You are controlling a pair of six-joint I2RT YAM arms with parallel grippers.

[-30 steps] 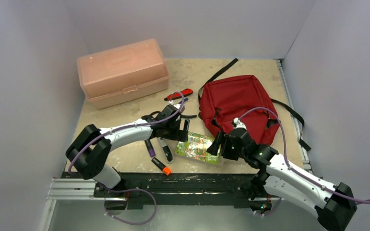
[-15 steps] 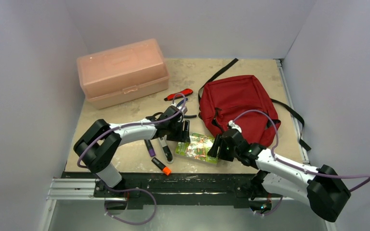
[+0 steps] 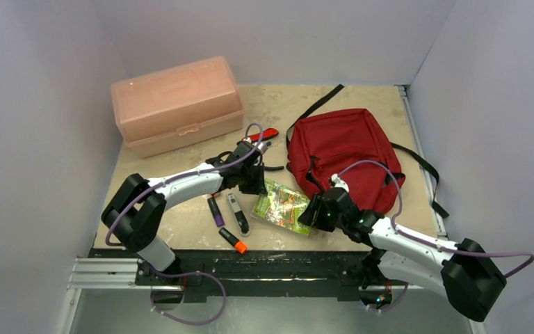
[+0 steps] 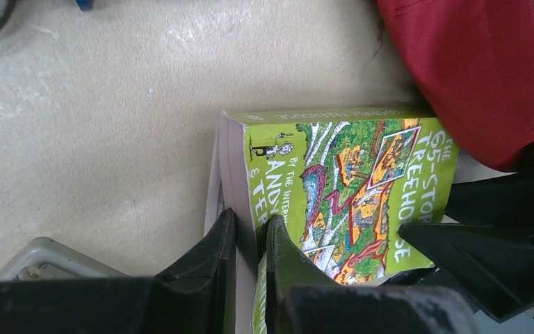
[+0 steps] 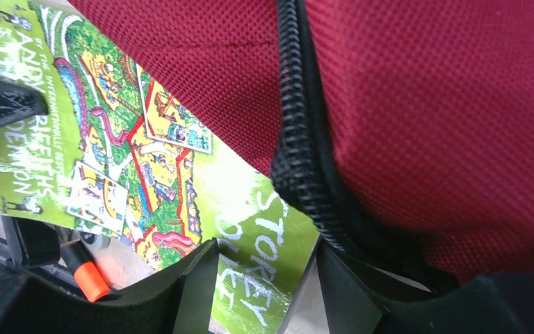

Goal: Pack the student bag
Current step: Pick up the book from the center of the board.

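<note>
**Closing on the book beside the student bag**

Pinching shut within the last second, the left hand (image 4: 250, 219) now grips one end of the green paperback (image 3: 283, 206); a second ago its fingers stood wide. The book has swung round and shifted a little away from the near edge of the bench (image 3: 361, 97). The right hand (image 5: 264, 247) has narrowed, and its fingers straddle the book's other end. I cannot tell whether they press on it. The student bag (image 3: 341, 149) lies flat on the right of the bench, its near edge touching the book. I judge the book is secured and ready to go in, though no opening in the bag shows.
</note>
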